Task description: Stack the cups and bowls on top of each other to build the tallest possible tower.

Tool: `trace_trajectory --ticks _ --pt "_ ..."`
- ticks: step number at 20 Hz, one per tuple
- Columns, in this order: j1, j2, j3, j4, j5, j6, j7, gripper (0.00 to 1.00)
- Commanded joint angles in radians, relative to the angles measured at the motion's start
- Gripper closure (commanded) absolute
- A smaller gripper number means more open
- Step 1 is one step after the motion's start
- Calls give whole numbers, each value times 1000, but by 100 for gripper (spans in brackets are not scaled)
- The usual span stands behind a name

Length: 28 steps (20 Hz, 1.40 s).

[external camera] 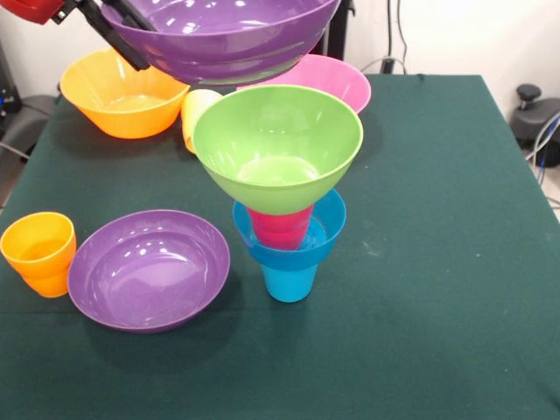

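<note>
Front view: with your gripper (118,31) pinching the purple bowl (223,35) by its rim, centre it level over the lime green bowl (276,144) before lowering.

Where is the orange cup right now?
In the front view, the orange cup stands on the green table at the picture's left edge, right beside the purple bowl resting on the table, apart from the tower.
</note>
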Motion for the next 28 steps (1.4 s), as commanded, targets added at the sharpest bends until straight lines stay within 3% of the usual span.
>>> trace_trajectory --ticks 1,17,28 --pt "33 -191 -124 81 -138 -243 95 100" --pt "90 -224 -210 66 -80 -277 60 100" --pt "124 -232 -243 70 -10 -269 97 100"
